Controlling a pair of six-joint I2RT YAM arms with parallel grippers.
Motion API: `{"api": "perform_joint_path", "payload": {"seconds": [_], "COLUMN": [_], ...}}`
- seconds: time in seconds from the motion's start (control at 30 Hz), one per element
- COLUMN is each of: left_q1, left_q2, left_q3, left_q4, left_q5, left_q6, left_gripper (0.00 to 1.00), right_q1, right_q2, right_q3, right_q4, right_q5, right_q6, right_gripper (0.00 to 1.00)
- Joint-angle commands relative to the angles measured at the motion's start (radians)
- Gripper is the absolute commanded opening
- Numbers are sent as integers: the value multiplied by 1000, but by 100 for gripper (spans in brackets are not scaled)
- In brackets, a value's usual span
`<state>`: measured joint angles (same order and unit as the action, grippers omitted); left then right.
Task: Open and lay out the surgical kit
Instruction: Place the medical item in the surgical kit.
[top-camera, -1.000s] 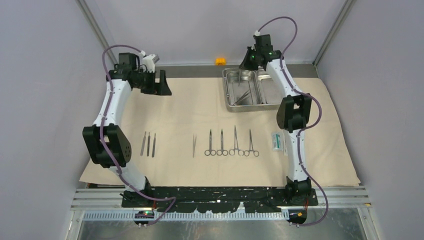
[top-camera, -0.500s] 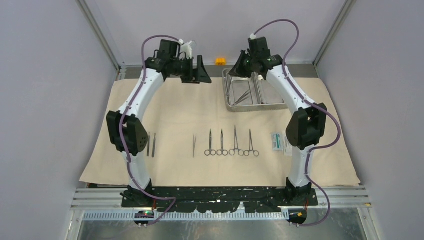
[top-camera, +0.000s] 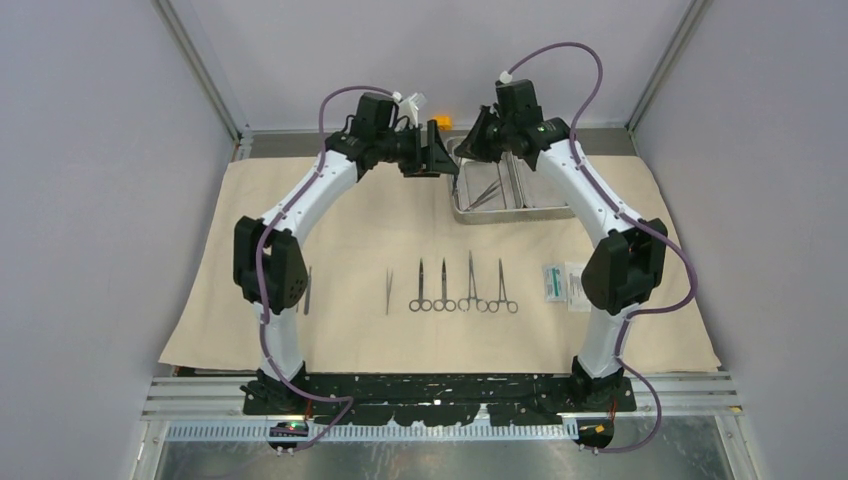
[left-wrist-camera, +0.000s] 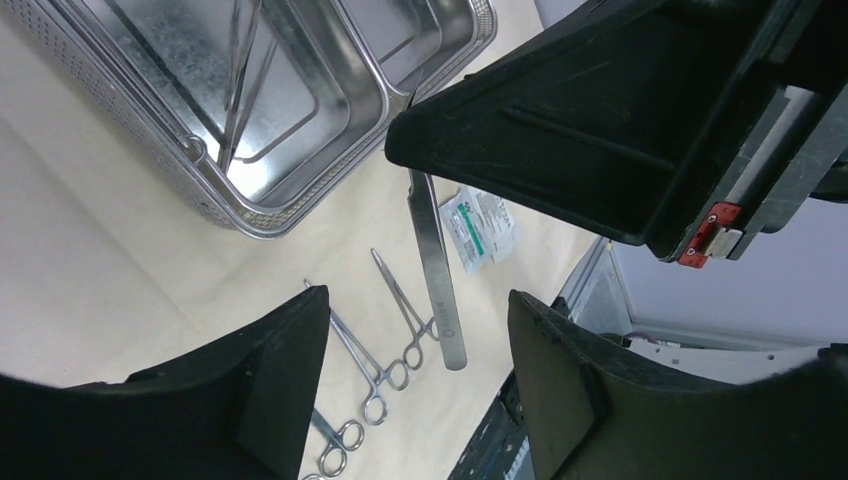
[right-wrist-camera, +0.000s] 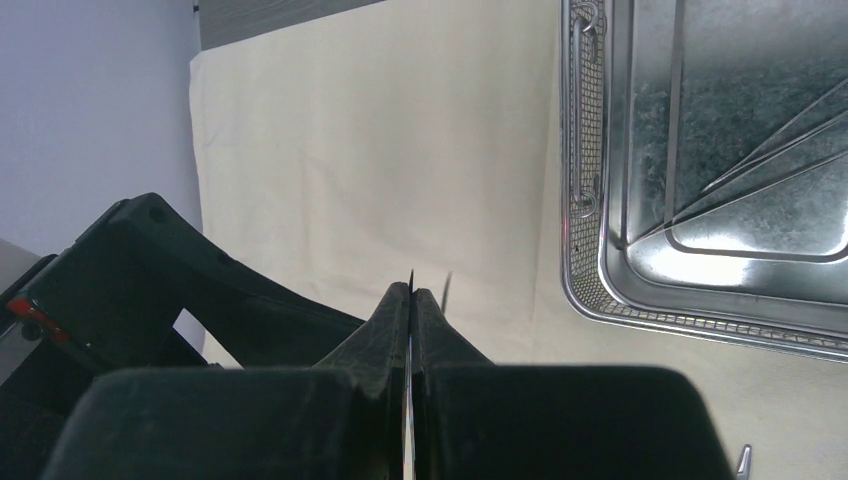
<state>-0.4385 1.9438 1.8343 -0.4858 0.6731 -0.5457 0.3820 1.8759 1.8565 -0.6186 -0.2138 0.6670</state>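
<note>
The beige cloth covers the tabletop. At its left a straight handle shows just beside the left arm's elbow, which hides anything else lying there. Further right lie one pair of laid tweezers, a row of two scissors and two clamps and, near the right arm, the packets. The steel tray sits at the far side of the cloth, with a few slim instruments in its left compartment. Just left of the tray the two arms meet in the air. The left tool is spread wide, and the held scalpel handle hangs between its fingers without touching either. The right tool is clenched on the pointed end of that handle. This looks like a hand-over, and its main danger is timing. If the right tool lets go before the left has pinched, the scalpel handle would drop and could scatter the tidy row below. Pinched only at the narrow end, the smooth steel could also swivel, and a left finger closing off-centre would push it aside rather than catch it. The two tools are also near enough to knock together. The overhead view shows the layout and the arms meeting, but the held scalpel handle cannot be made out there. The left wrist view shows their whole length and the gap on each side. The right wrist view shows only a sliver of metal between shut fingers.
</note>
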Motion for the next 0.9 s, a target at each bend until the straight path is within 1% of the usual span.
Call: {"api": "perform_joint_path", "payload": {"seconds": [0.0, 0.17, 0.5, 0.77, 0.87], "left_q1": [-3, -9, -27, -40, -40], "left_q2": [-5, 17, 58, 93, 92], "left_q3": [-19, -11, 21, 40, 37], "left_q4": [136, 136, 150, 149, 147], "left_q5": [11, 23, 43, 58, 63], "left_q6": [-59, -68, -90, -104, -105], "left_gripper": [65, 56, 43, 26, 22], "right_q1": [0, -1, -1, 0, 0], "right_q2": [-58, -53, -72, -75, -76], "right_q3": [-10, -13, -45, -52, -52], "right_q4": [48, 54, 74, 78, 78], "right_q5": [-1, -11, -9, -11, -7], "right_q6": [25, 34, 34, 36, 32], "right_gripper": [1, 1, 0, 1, 0]}}
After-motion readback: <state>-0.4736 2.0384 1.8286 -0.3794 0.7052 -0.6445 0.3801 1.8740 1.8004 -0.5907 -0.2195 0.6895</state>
